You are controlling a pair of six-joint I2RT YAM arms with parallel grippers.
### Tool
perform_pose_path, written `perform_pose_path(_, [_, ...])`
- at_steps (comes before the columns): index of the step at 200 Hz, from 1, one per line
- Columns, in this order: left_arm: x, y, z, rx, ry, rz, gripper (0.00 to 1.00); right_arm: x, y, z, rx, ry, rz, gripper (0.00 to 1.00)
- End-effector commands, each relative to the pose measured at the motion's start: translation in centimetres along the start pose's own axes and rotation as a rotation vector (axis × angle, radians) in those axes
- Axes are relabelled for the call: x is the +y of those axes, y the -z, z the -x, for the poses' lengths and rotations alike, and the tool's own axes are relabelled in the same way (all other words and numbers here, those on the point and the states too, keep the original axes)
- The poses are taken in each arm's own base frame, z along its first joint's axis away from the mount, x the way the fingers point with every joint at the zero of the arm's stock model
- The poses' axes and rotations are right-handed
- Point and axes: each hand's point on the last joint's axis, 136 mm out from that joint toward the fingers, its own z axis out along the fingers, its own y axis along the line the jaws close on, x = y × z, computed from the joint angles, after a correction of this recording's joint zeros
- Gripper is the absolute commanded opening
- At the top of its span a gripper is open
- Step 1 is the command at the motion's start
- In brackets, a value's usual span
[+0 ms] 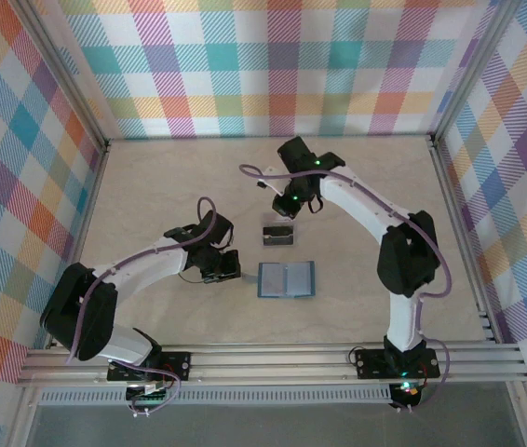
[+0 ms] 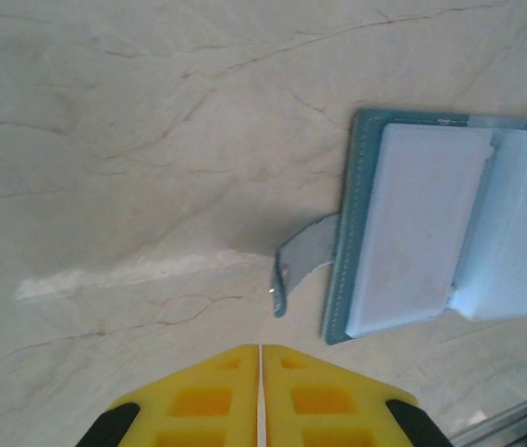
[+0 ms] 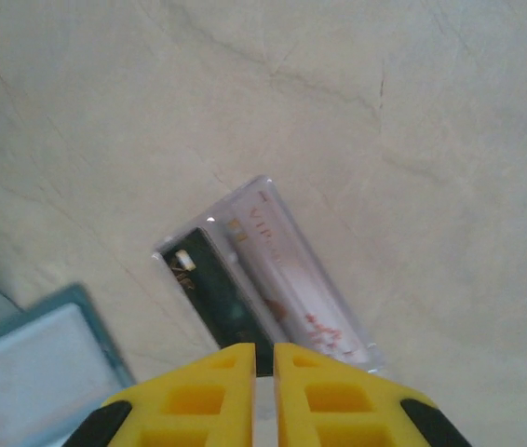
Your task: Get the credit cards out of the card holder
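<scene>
The card holder (image 1: pixel 287 278) lies open and flat on the table, teal rim up, pale grey-blue inside (image 2: pixel 431 223), with its thin grey side tab (image 2: pixel 304 257) sticking out to the left. Two credit cards (image 1: pixel 278 233) lie side by side just beyond it: a dark one (image 3: pixel 219 289) and a pale one with red lettering (image 3: pixel 296 275). My left gripper (image 2: pixel 261 347) is shut with nothing in it, just short of the tab. Over the far edge of the cards, my right gripper (image 3: pixel 263 346) is shut to a narrow slit and holds nothing.
The beige marble-look table (image 1: pixel 170 196) is boxed in by plaid walls (image 1: pixel 273 65) on three sides. An aluminium rail (image 1: pixel 273 358) runs along the near edge. Bare table lies behind and to both sides of the cards.
</scene>
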Motion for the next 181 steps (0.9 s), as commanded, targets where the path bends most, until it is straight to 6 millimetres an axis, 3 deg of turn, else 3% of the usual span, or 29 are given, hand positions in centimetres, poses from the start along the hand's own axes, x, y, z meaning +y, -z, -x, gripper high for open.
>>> perform_pose_path(1, [-2.2, -0.1, 0.5, 0.012, -0.047, -0.06, 0.09, 1.9, 2.1, 1.8, -0.15, -0.245, 0.074, 0.13])
perform_pose_path(60, [-4.6, -2.1, 0.5, 0.068, -0.11, -0.064, 0.09, 3.8, 3.5, -1.1, -0.226, -0.634, 0.121, 0.06])
perform_pose_path(101, [-5.1, -3.5, 0.7, 0.097, -0.124, -0.047, 0.08, 4.8, 3.6, -3.5, -0.203, -0.837, 0.141, 0.01])
perform_pose_path(125, [-4.9, -4.1, 0.7, 0.11, -0.127, -0.028, 0.07, 5.4, 3.1, -4.9, -0.173, -0.939, 0.16, 0.0])
perform_pose_path(181, [-3.8, -5.7, 0.3, 0.134, -0.131, 0.024, 0.06, 7.5, 0.8, -5.9, -0.156, -1.065, 0.287, 0.02])
